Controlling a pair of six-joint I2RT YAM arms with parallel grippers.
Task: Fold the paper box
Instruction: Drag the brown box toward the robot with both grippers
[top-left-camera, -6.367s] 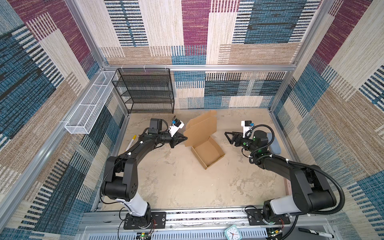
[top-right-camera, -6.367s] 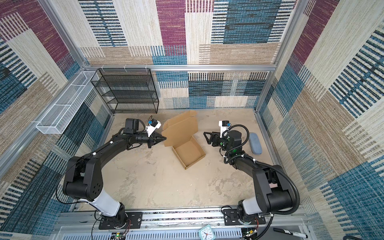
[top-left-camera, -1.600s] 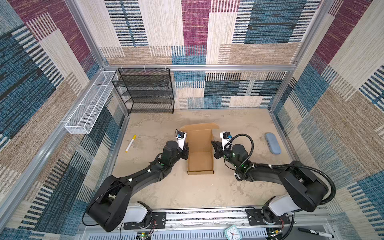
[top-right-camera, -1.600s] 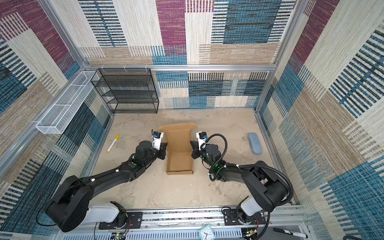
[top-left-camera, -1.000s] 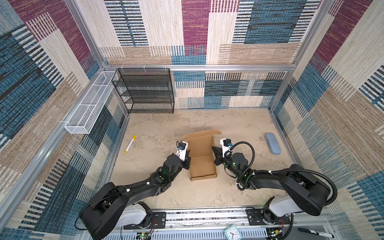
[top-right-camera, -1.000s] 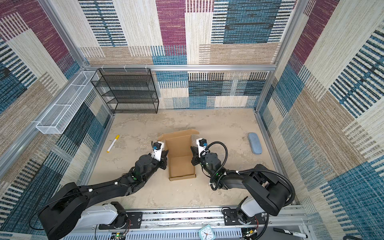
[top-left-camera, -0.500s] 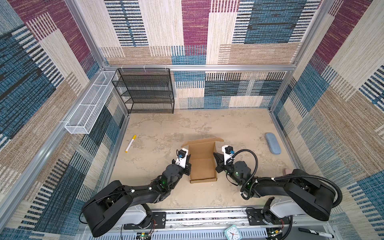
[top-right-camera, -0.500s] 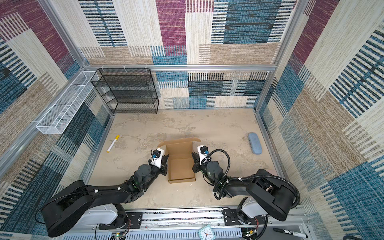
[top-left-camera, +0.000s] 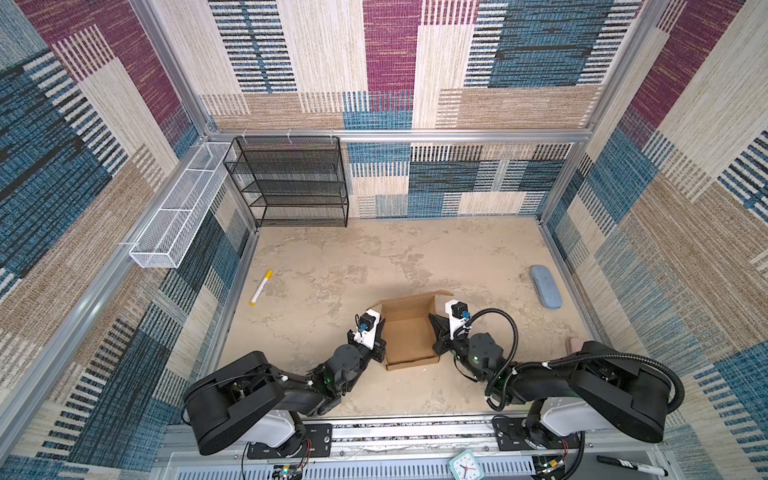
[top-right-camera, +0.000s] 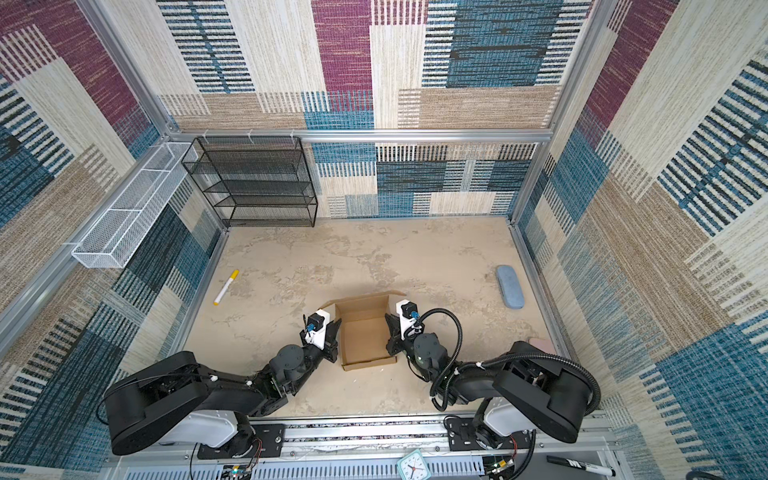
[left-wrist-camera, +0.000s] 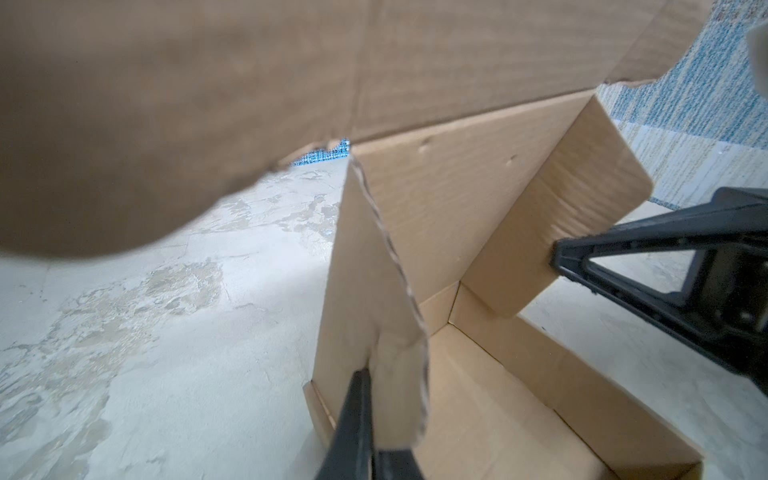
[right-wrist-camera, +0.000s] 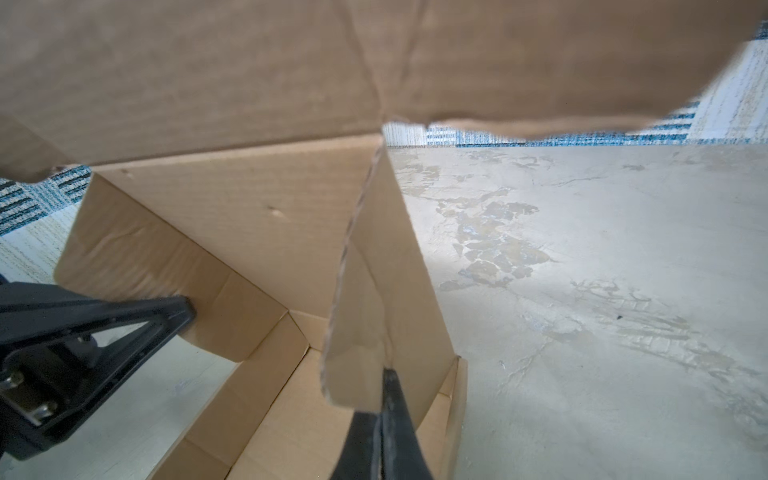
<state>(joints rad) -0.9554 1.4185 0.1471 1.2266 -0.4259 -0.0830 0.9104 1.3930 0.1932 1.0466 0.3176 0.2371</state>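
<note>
Left jaws are pressed together on the upright left side flap (left-wrist-camera: 365, 291) of the paper box (top-left-camera: 409, 343). Right jaws are likewise pinched on the right side flap (right-wrist-camera: 386, 299). Both flaps stand up along the tray's sides. Lid panel (top-left-camera: 409, 305) is raised at the far edge, leaning over the tray. Box sits open-topped on the surface (top-left-camera: 332, 257), near its front edge, between the two arms. Yellow-capped marker (top-left-camera: 261, 286) lies well off left; blue oblong case (top-left-camera: 545, 286) lies by the right wall.
</note>
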